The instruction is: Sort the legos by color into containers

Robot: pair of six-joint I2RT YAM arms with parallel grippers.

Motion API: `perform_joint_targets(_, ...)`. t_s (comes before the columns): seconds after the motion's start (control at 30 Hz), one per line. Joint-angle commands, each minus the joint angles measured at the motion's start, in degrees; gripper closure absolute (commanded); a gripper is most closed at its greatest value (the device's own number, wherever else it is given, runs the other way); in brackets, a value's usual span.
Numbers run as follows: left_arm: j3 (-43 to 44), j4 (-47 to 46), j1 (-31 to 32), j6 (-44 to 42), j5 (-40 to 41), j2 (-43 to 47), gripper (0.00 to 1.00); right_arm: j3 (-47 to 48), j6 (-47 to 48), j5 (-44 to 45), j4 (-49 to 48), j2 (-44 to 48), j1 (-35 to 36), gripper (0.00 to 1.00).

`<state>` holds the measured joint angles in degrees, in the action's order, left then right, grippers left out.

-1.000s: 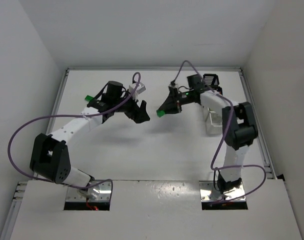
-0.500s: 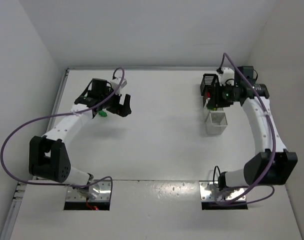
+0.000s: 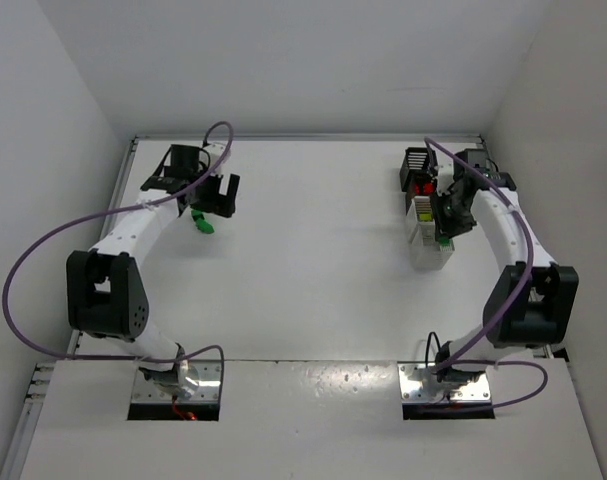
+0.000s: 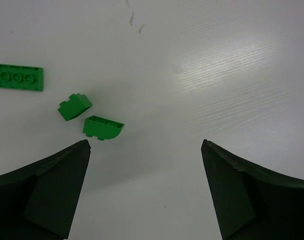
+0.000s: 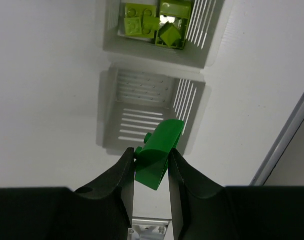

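**Desk lead:** What is closest in on the right side?

**Me:** On my wrist camera, the right tool [image 5: 150, 160] is pinching a green lego [image 5: 159, 145] between its fingers, and the piece sits tilted. Beneath it, just ahead, I see an empty white container [image 5: 141, 115], slatted and open on top.

**Desk lead:** And past that one?

**Me:** The next white container [image 5: 204, 25] stands right beside it and holds lime legos [image 5: 154, 22]. From above I follow the row farther back. A third container [image 3: 406, 186] holds red legos [image 3: 418, 187], and a black container [image 3: 416, 160] comes last. All of them are near the right edge of the desk [image 3: 313, 290].

**Desk lead:** The left side?

**Me:** My left tool [image 4: 144, 147] hangs over the desk with its fingers spread wide and nothing between them. Just beyond one fingertip lie three green legos. I see a curved piece [image 4: 102, 127] first, with a small block [image 4: 74, 107] just beside it. A flat plate [image 4: 17, 77] lies farther off.
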<state>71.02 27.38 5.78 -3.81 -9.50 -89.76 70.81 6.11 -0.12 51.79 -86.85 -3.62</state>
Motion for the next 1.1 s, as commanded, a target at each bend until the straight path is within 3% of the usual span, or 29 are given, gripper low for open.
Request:
perform_joint_targets(0.0,1.93,-0.21,-0.77,0.65,7.54,-0.94,0.0,3.55,0.66,4.07,-3.44,-2.35,-0.07,0.92)
perform_joint_targets(0.17,6.84,-0.22,-5.07,0.65,13.63,-6.03,0.0,5.31,-0.57,4.78,-3.98,-5.0,-0.6,0.77)
perform_joint_targets(0.27,12.18,-0.22,-8.84,0.65,13.63,-10.25,0.0,6.71,-1.27,4.26,-3.98,-6.22,-0.6,0.61)
perform_joint_targets(0.3,13.95,-0.22,-9.81,1.17,13.63,-13.83,0.03,6.71,-1.28,4.25,-3.98,-6.23,-0.6,0.49)
perform_joint_targets(0.33,15.71,0.3,-11.91,1.18,12.67,-15.69,0.11,7.32,-1.8,4.25,-3.98,-6.75,-0.6,0.45)
perform_joint_targets(0.4,20.73,0.83,-14.56,1.18,9.59,-20.79,0.33,8.03,-1.8,4.25,-3.98,-6.75,-0.6,0.35)
perform_joint_targets(0.5,27.4,2.06,-16.32,1.18,7.74,-27.28,0.51,8.56,-2.32,3.64,-3.45,-6.75,-0.6,0.32)
perform_joint_targets(0.53,30.11,2.07,-16.94,1.18,7.74,-28.88,0.54,9.08,-2.33,3.11,-3.45,-6.75,-0.6,0.32)
perform_joint_targets(0.9,40.94,3.74,-18.7,1.7,6.42,-43.39,0.56,8.47,-3.38,0.3,-2.92,-4.12,-0.6,0.31)
perform_joint_targets(1.07,35.88,4.88,-18.7,1.54,3.43,-42.79,0.65,8.47,-3.38,0.3,-2.92,-3.59,-0.6,0.31)
